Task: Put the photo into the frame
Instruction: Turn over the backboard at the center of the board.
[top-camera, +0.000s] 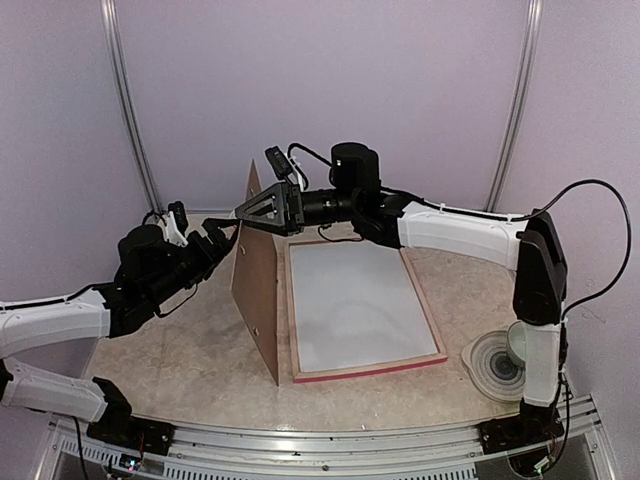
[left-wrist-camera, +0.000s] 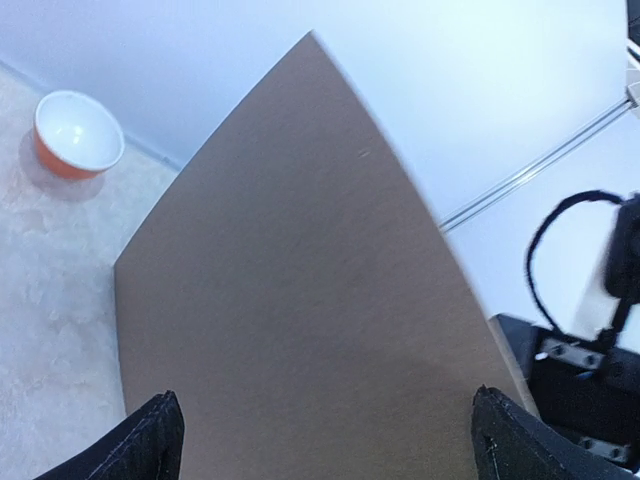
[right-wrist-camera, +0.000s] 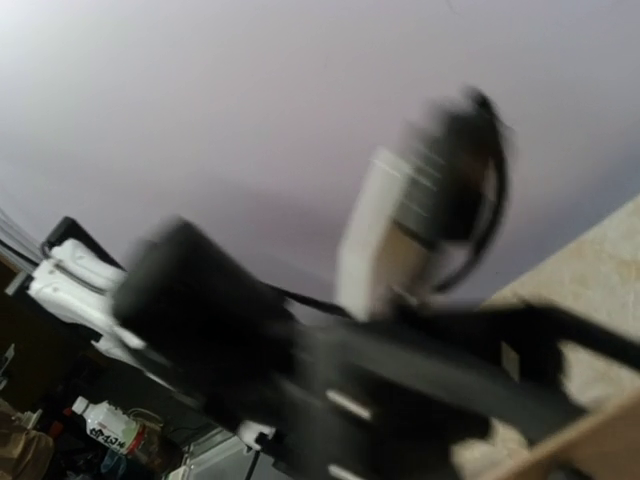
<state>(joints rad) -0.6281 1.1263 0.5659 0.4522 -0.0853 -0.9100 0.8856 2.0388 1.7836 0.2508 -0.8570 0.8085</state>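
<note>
Two claws, both spread wide, neither pinching anything. The left claw (left-wrist-camera: 322, 410) faces the broad brown side of the backing board (top-camera: 258, 275) and is close to it; contact is not clear. The right claw (top-camera: 243, 213) sits at the board's upper edge, reaching in from the other side. Touching or just beside, cannot tell, as its wrist view is smeared.

The frame (top-camera: 370, 369) lies flat on the surface (top-camera: 180, 350), just right of the board. Its paler side is up, and bright pink shows only along the near edge. A pale sheet (top-camera: 355, 300) fills its opening. No red sunset face shows anywhere. The sheet may be the photo lying face down, or the mat; cannot tell.

Progress, as judged: late stage if the photo is that sheet. The board stands on edge, leaning, along the frame's left rail, not yet lowered. Left to do: lay the board over the back and close up. An orange bowl (left-wrist-camera: 78, 130) stands well apart.
</note>
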